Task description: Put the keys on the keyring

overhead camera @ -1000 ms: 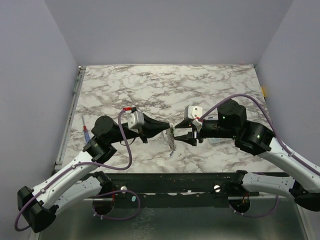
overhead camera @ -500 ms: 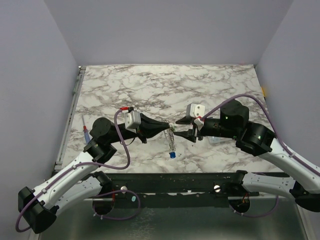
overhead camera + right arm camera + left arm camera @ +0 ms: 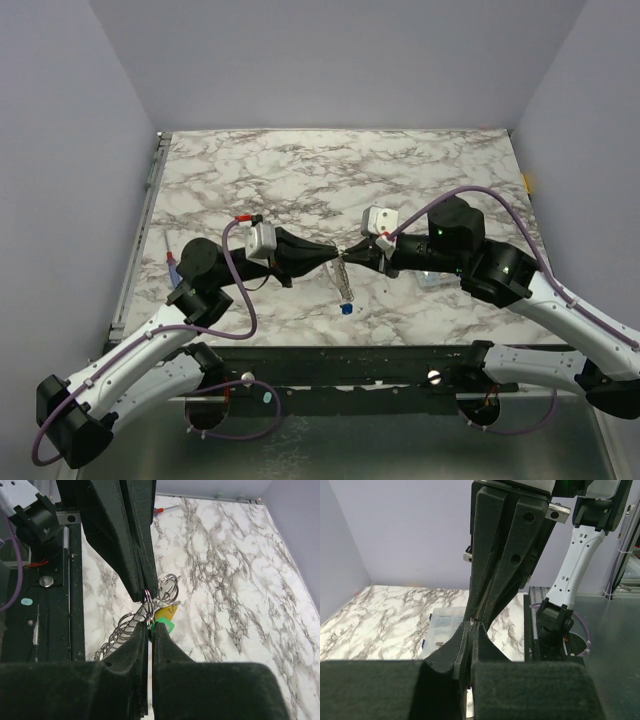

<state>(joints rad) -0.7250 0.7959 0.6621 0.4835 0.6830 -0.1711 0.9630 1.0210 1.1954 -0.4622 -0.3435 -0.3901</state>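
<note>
I read left fingers point(image 3: 318, 257) and right fingers point(image 3: 364, 256) both clamped on the keyring point(image 3: 344, 280); blue key point(image 3: 346, 309) at 6 o'clock.

Both arms, the left arm point(image 3: 140, 352) and the right arm point(image 3: 572, 312), wear white shells over black joints. A purple cable point(image 3: 478, 189) loops along each. White camera blocks point(image 3: 262, 238) cap the wrists. The left gripper point(image 3: 333, 256) and right gripper point(image 3: 352, 254) are matt black, with tapering fingers point(image 3: 502, 555) that show round screw holes point(image 3: 527, 516).
</note>
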